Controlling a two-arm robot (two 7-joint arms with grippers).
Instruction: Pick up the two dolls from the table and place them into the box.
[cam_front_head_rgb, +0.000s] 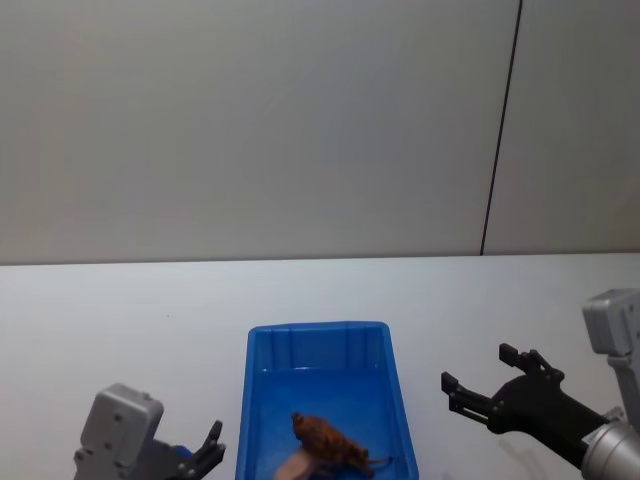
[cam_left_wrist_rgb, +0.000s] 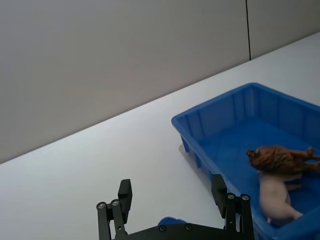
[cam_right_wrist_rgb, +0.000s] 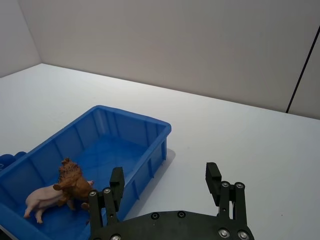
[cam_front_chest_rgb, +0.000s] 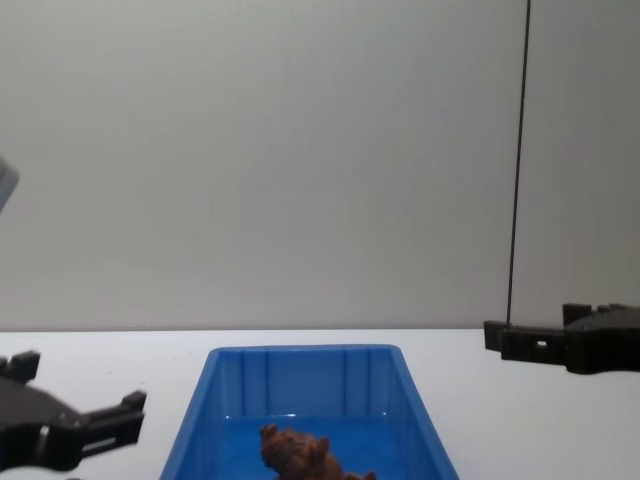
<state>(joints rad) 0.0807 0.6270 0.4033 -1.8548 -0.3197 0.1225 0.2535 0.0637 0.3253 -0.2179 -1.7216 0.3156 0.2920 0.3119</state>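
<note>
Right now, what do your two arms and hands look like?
Both match: the left hand and right hand are matte black, two-fingered, with small silver screws along the fingers. Each sits on a light grey, boxy wrist housing.

pink doll (cam_front_head_rgb: 293, 468) cut by head view's lower edge, left pincer (cam_front_head_rgb: 212, 447) partly cropped there

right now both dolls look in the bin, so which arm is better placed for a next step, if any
Neither has an edge. The reddish-brown doll and pink doll already lie in the box. The left gripper and right gripper are open and empty, flanking it, so no pick remains.
</note>
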